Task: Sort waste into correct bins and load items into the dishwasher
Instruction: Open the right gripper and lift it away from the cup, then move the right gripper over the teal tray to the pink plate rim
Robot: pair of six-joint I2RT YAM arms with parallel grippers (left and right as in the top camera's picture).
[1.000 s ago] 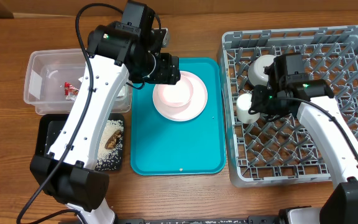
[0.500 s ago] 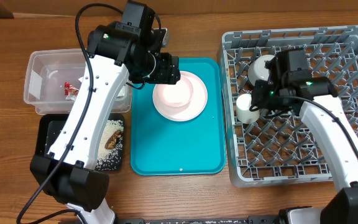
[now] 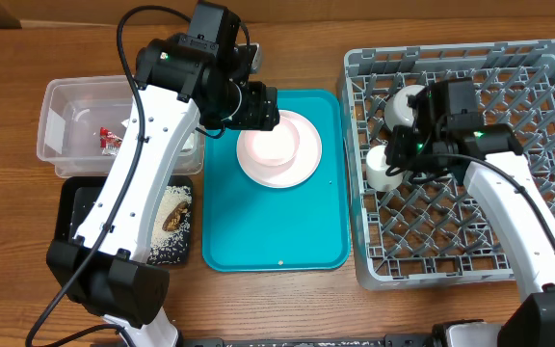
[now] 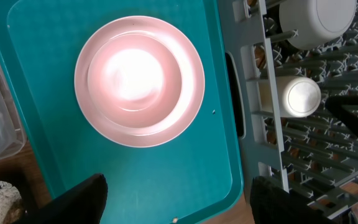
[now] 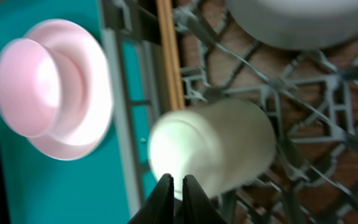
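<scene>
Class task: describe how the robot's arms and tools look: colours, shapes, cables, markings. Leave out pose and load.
The left arm and right arm have smooth white link shells between black joint housings, each with a small green light. Thin black cables run alongside them. The left tool and right tool are black; no lettering is legible.

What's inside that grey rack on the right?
In the rack, a whitish bowl and a small white cup sit near the left edge. The right arm reaches over it, hiding whatever is beneath.
</scene>
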